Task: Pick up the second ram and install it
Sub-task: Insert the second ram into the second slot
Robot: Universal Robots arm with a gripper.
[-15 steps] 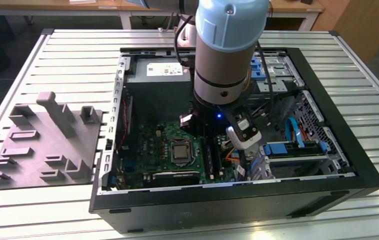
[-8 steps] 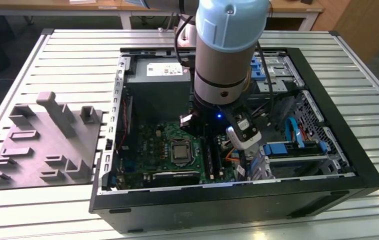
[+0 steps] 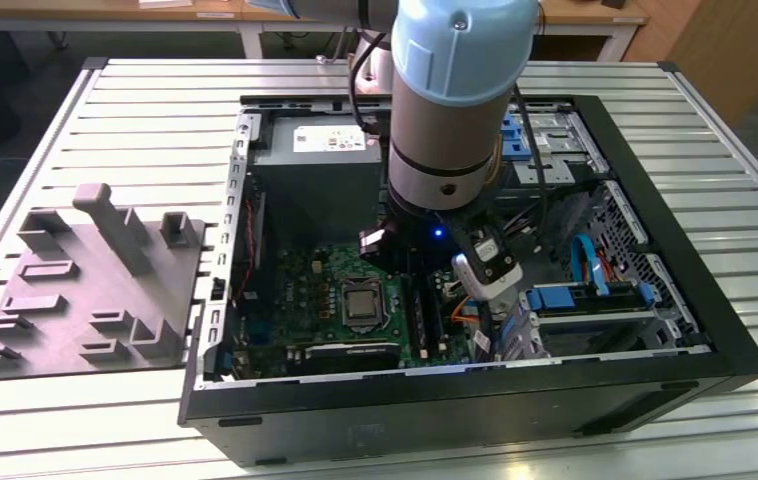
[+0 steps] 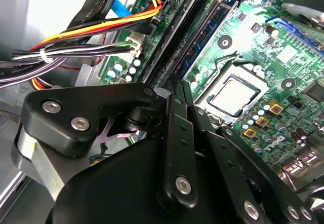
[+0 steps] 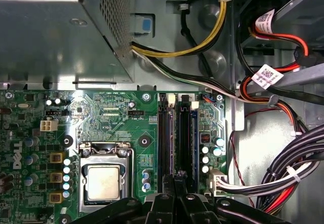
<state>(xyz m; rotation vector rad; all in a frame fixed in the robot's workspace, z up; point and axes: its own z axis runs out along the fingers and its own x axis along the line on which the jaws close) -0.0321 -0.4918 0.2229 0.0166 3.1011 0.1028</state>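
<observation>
Ribbed aluminium bench point(image 3: 86, 420) underneath, slats running across the exterior view. Nearest the lens, the black wall of an open computer case point(image 3: 486, 425), laid on its side. Just beside it, toward the exterior view's left, a grey fixture tray point(image 3: 72, 300), flat on the bench with posts upright. Inside the case, a green motherboard point(image 3: 299, 290), its silver socket point(image 3: 356, 303) near the frame's centre. Down from the upper middle of the frame, a pale blue arm point(image 3: 453, 100), lower end inside the case just right of the socket.

Clenched in both wrist views, the black gripper point(image 4: 178, 82) point(image 5: 174, 177), tips all but meeting, poised at the memory slots point(image 5: 163, 133). Apparently the second ram point(image 4: 212, 29): a blue-green stick on edge in a slot just beyond those tips, beside the socket. Contact with the gripper hard to judge from either wrist view.

Past the slots, on the side away from the socket, bundled cables point(image 4: 96, 29) in orange, yellow and black. Farther back, a grey power supply point(image 3: 312, 150) against the case's rear wall. Toward the exterior view's right, blue drive brackets point(image 3: 593, 290). Beyond the bench, a wooden desk point(image 3: 566, 12) along the top edge.
</observation>
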